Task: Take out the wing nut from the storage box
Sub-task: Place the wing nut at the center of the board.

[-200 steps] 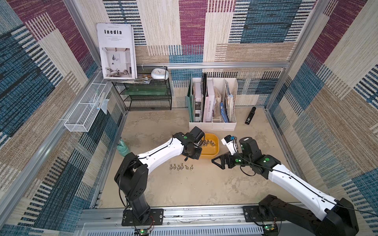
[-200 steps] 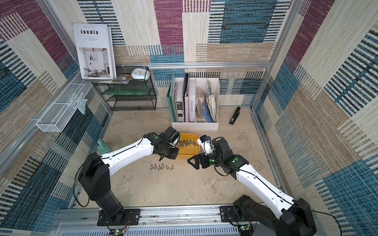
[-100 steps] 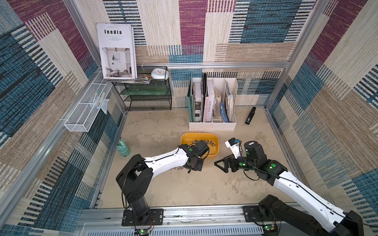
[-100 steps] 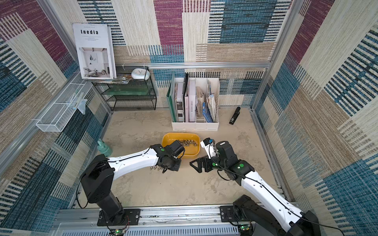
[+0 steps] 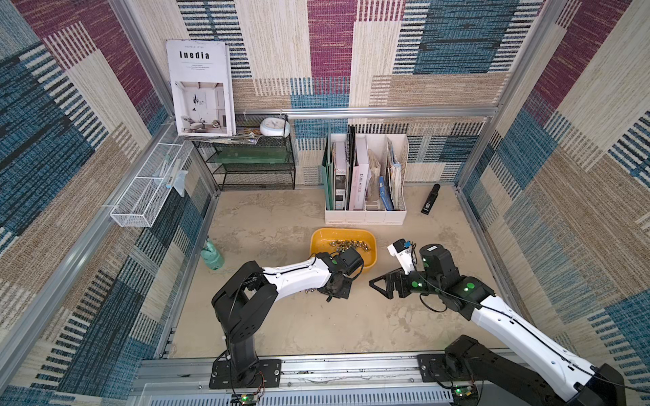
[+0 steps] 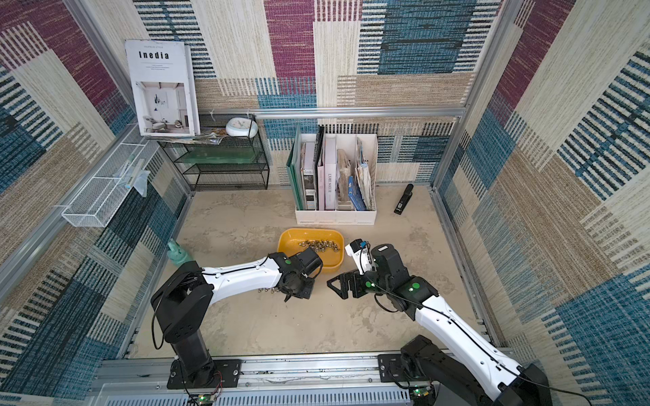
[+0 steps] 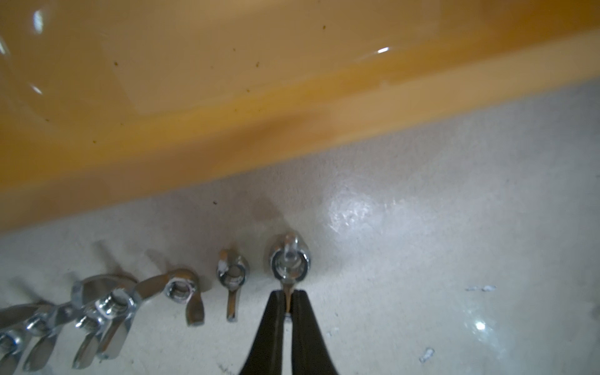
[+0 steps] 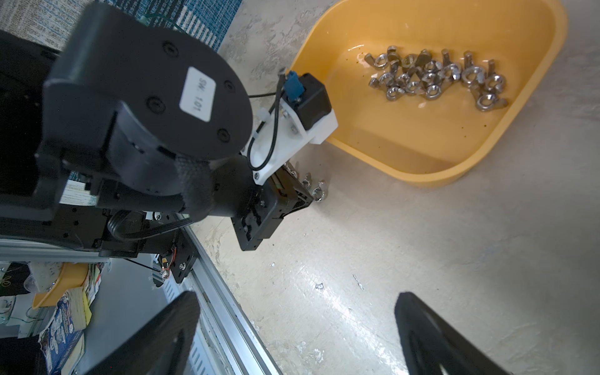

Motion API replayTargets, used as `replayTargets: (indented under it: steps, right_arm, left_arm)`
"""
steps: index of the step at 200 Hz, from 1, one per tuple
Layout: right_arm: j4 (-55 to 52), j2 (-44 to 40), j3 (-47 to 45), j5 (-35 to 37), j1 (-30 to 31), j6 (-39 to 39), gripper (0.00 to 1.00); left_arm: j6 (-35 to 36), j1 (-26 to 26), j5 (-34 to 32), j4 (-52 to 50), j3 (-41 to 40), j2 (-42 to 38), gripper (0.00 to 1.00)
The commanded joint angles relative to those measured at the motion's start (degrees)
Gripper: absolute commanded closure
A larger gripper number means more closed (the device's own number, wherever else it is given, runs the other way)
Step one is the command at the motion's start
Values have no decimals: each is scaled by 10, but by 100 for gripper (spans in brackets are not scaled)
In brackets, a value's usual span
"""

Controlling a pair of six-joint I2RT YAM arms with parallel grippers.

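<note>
Wing nut (image 7: 290, 261): steel, pinched by one wing in the left claw (image 7: 288, 293), tips pressed together on it, leaving the threaded body free. Position: down at the bench (image 7: 422, 259), just outside the storage box (image 7: 227, 130) wall, ending a row of wing nuts (image 7: 181, 289), apparently to extend the line. A heap (image 8: 435, 78) lies inside the box. The right claw (image 8: 292, 311) is spread, empty and well clear.

Both top views look steeply down from high above the front rail (image 5: 351, 365), taking in the whole desk (image 5: 281, 218). The left wrist camera hangs very near the desk, facing the storage box's (image 7: 227, 97) near wall. The right wrist camera looks from farther off, showing most of that box.
</note>
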Motion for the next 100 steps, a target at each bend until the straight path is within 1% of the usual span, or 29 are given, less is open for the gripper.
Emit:
replayTargets:
  steps: [1, 23, 47, 73, 100]
  right_arm:
    - [5, 4, 1, -2, 1, 0, 1]
    - [8, 7, 1, -3, 0, -2, 1]
    - [13, 14, 1, -2, 0, -2, 1]
    - [13, 13, 5, 2, 0, -4, 1]
    - [20, 7, 4, 11, 1, -5, 1]
  left_arm:
    - [4, -1, -4, -3, 0, 3, 87]
    - [8, -2, -1, -3, 0, 1, 75]
    - [9, -2, -4, -14, 6, -5, 69]
    - [15, -2, -14, -36, 22, -18, 68]
    - [29, -1, -34, -67, 67, -28, 67]
